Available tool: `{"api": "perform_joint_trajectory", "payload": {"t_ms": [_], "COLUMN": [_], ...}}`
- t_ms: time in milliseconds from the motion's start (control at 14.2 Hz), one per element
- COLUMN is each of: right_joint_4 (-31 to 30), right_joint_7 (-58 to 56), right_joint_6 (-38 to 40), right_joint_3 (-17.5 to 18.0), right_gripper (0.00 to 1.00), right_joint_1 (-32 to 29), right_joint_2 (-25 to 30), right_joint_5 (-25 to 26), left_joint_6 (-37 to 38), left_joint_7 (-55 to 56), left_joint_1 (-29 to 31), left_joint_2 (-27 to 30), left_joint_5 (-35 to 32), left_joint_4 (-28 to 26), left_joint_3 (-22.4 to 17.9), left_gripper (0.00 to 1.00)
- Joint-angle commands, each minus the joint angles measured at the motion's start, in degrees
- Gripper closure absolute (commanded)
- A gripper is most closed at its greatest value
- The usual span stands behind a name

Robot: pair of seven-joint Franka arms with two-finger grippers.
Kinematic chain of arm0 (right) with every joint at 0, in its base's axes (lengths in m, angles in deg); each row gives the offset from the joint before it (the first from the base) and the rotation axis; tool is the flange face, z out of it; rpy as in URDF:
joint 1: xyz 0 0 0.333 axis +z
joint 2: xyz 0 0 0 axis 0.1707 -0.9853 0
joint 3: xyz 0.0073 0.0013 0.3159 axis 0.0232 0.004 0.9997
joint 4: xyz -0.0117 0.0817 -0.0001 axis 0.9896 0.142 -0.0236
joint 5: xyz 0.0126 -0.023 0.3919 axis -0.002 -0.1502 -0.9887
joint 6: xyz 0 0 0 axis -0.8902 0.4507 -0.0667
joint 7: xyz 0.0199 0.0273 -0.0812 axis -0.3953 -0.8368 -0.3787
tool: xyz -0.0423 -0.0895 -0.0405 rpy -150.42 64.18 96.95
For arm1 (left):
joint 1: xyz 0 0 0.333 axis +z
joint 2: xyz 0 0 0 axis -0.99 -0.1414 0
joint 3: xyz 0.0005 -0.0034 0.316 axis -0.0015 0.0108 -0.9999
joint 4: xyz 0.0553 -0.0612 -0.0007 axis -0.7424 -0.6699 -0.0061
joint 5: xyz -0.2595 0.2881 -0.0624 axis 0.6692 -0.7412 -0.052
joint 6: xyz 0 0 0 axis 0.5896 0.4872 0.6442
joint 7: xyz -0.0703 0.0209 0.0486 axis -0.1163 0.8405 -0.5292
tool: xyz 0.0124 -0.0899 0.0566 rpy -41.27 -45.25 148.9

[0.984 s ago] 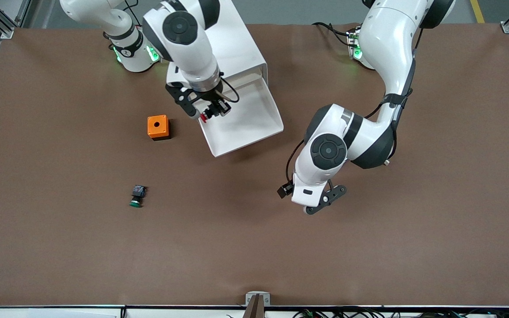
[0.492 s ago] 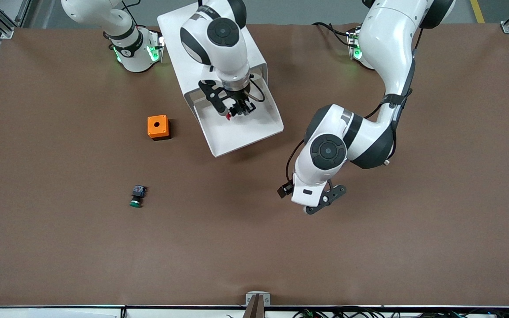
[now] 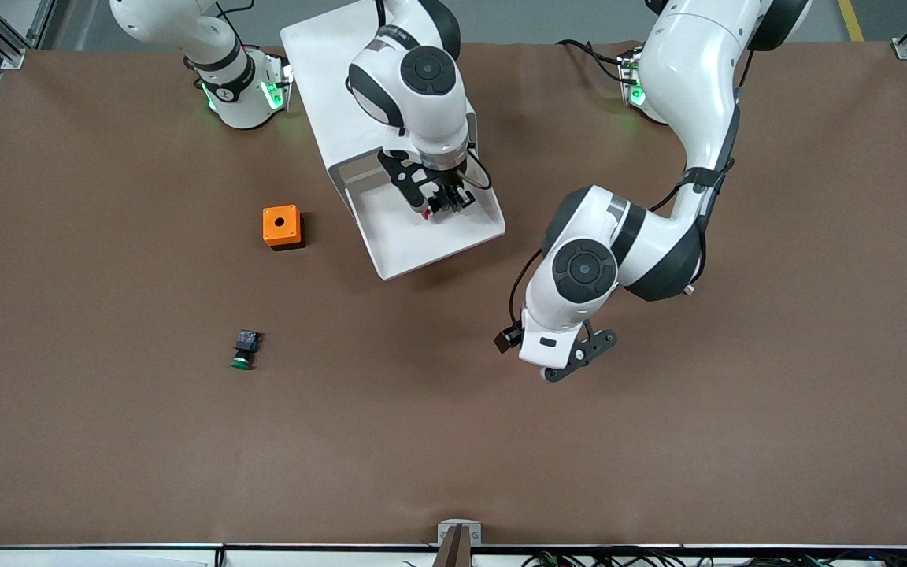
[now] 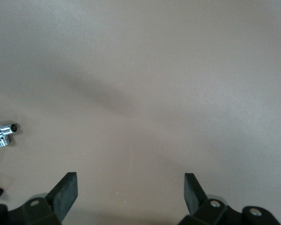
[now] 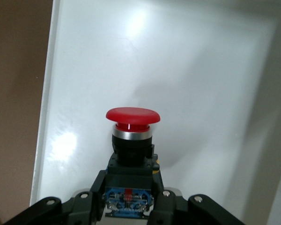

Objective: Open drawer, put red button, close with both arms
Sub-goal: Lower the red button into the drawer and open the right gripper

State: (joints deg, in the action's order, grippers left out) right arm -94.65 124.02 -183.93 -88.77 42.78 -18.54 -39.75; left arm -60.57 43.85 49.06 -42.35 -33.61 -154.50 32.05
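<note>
Over the pulled-out drawer [image 3: 422,228], the right gripper [image 3: 439,206] is clamped on the red button [image 5: 132,123], held by its black-and-blue body with the red cap pointing away from the wrist. In the right wrist view the button is seen above the drawer's white floor, with the drawer's side wall [image 5: 46,108] to one side and brown table past it; whether the button touches the floor cannot be told. The drawer is the top one of the white cabinet [image 3: 343,87], which stands between the two arm bases, and it is drawn out toward the front camera at a slant.

The step in hand is judged to be the release into the drawer. If the jaws are parted while the button is high, it could bounce or roll on its round cap and end against the wall or over the low front lip. If the wrist is lowered too far, the shallow tray could be pressed down or shifted.

The left gripper [image 3: 571,364] waits over bare table [image 4: 145,84], well apart from the drawer, its fingers [image 4: 65,192] spread wide and holding nothing. On the table nearer the front camera lie an orange box with a hole [image 3: 281,227] and a green-capped switch [image 3: 244,350], neither to be mistaken for the red one.
</note>
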Motion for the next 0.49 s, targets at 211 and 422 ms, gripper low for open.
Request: {"api": "perform_joint_trajectory", "payload": {"t_ms": [211, 422], "right_joint_4": [3.1, 3.8], "right_joint_7": [3.7, 4.5], "right_joint_6": [-0.5, -1.3], "right_joint_3": [-0.6, -0.6], "right_gripper": [1.0, 1.0], "right_joint_1": [1.1, 1.5], "right_joint_2": [-2.8, -3.8], "right_joint_5": [1.2, 1.3], "left_joint_6": [-0.5, -0.5], "left_joint_7": [0.5, 0.5], "left_joint_1": [-0.3, -0.3], "left_joint_2": [1.7, 1.7], "left_joint_5": [-0.9, -0.9], "left_joint_4": [-2.0, -2.0], "left_joint_3": [0.0, 0.0], "left_gripper": [0.0, 0.0]}}
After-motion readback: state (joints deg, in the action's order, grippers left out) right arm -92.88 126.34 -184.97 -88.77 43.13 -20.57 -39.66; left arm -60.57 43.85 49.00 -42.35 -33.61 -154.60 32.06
